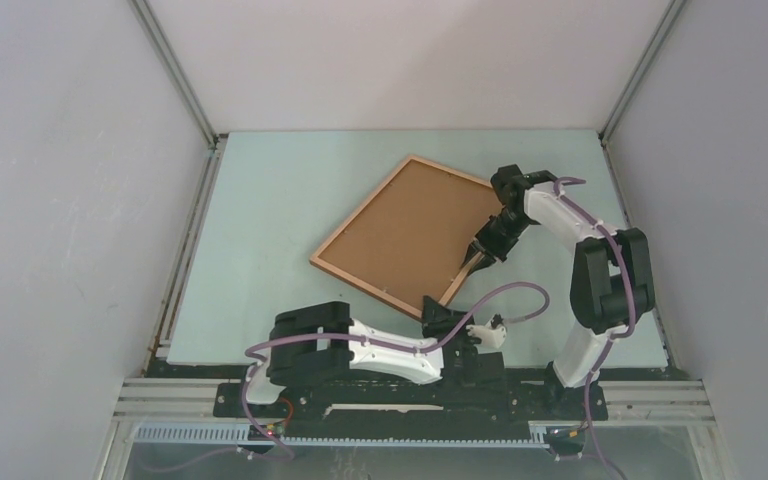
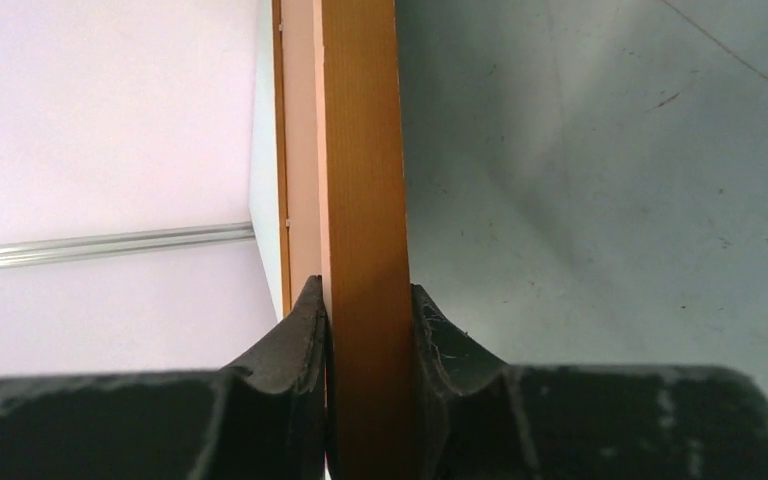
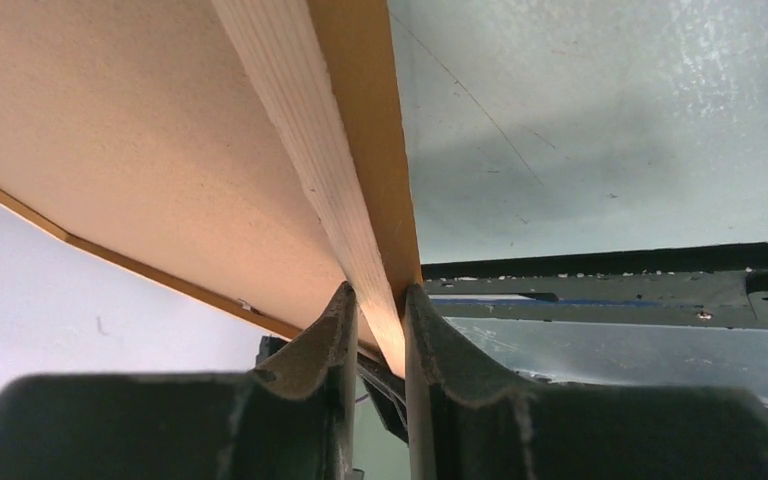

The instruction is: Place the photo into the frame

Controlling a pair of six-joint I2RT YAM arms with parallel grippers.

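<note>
The frame (image 1: 362,209) is a thin light-brown wooden rectangle, set diagonally over the middle of the table with its back facing up. A plain brown backing board (image 1: 410,230) fills it. My left gripper (image 1: 438,318) is shut on the frame's near edge; in the left wrist view the wooden rail (image 2: 363,200) is clamped between the fingers of my left gripper (image 2: 365,295). My right gripper (image 1: 482,252) is shut on the frame's right rail (image 3: 340,150), which runs up from my right gripper (image 3: 375,295) with the board (image 3: 140,130) beside it. The photo is out of view.
The pale green table (image 1: 270,200) is walled by white panels (image 1: 70,200) on the left, back and right. Aluminium rails (image 1: 175,75) run up the corners. The black arm base bar (image 1: 410,398) lies along the near edge.
</note>
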